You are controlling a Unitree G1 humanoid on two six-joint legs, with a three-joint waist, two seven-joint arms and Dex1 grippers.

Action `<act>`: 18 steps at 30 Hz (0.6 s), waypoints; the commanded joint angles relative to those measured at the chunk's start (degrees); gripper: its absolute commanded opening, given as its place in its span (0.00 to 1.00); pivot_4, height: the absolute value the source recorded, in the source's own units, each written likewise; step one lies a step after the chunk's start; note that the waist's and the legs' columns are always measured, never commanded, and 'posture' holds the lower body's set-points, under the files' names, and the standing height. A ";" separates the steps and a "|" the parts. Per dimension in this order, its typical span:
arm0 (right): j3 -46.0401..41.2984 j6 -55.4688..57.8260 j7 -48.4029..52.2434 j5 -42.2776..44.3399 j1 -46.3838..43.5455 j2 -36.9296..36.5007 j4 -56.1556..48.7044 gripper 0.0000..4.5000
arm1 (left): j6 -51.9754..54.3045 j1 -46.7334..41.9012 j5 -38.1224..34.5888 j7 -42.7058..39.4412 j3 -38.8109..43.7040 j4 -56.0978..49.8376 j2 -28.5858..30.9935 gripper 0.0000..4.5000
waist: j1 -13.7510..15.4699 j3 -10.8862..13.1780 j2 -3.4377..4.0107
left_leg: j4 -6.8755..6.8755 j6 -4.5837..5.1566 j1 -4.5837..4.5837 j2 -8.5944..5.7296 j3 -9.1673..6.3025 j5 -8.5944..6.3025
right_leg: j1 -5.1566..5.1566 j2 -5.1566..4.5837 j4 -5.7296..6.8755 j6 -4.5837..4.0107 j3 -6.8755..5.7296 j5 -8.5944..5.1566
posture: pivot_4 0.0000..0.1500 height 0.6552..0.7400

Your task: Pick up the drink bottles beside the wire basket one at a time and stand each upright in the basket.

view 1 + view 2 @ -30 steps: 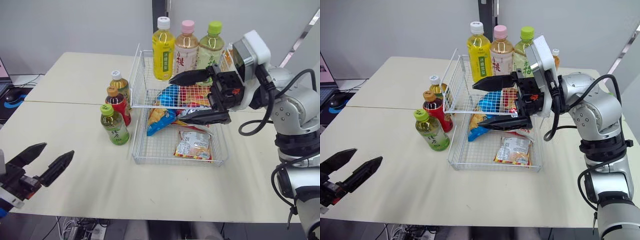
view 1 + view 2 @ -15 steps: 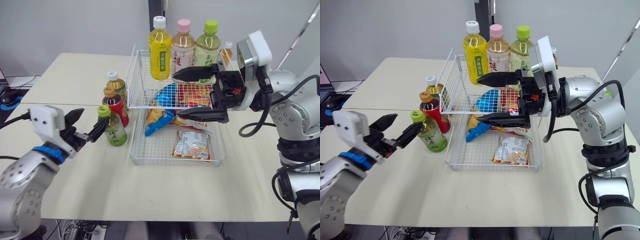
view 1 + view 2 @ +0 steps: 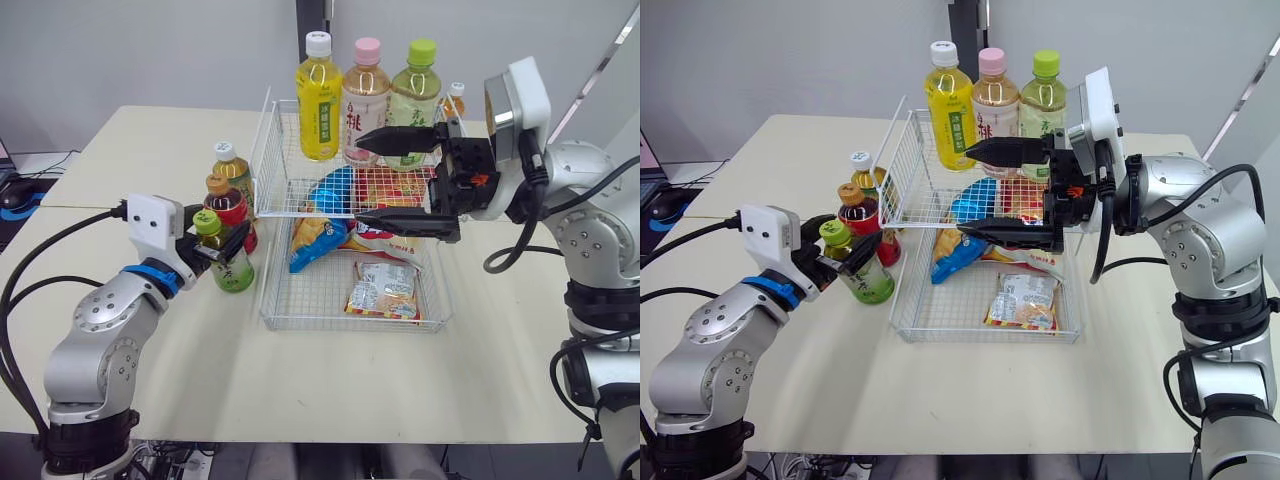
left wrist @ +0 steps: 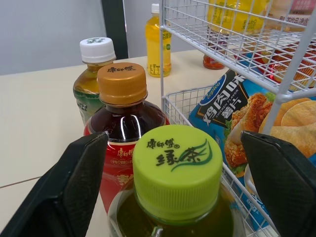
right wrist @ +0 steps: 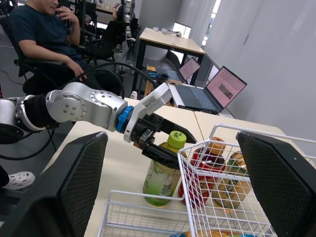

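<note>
While head views put L end effector [image 3: 216, 233] at green-cap bottle [image 3: 233, 268], upright beside wire basket [image 3: 350, 322], L wrist view shows fingers [image 4: 79, 182] apart, flanking cap [image 4: 177, 168]; R end effector [image 3: 362, 175] spread wide over basket.

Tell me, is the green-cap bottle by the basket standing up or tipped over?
Standing up: the green-cap bottle sits cap-up on the table, outside the basket, with the open left tool either side of its cap.

The two head eyes are looking down over the beige worktop [image 3: 130, 140], sharing the white wire basket [image 3: 330, 322]. The left wrist camera is peering close at the green-capped tea bottle [image 4: 177, 165]; the right wrist camera is facing it from across the basket.
</note>
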 commanded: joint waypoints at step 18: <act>-2.46 -1.45 -1.74 0.27 -0.34 -0.05 -0.61 1.00 | 0.31 -1.94 -10.06 -6.69 11.08 -2.91 6.95 0.31 | -0.06 0.07 -0.01 | -0.08 0.00 -0.09 0.03 -0.02 0.00 | -0.12 0.01 -0.03 0.09 -0.02 -0.05 | 1.00 1.00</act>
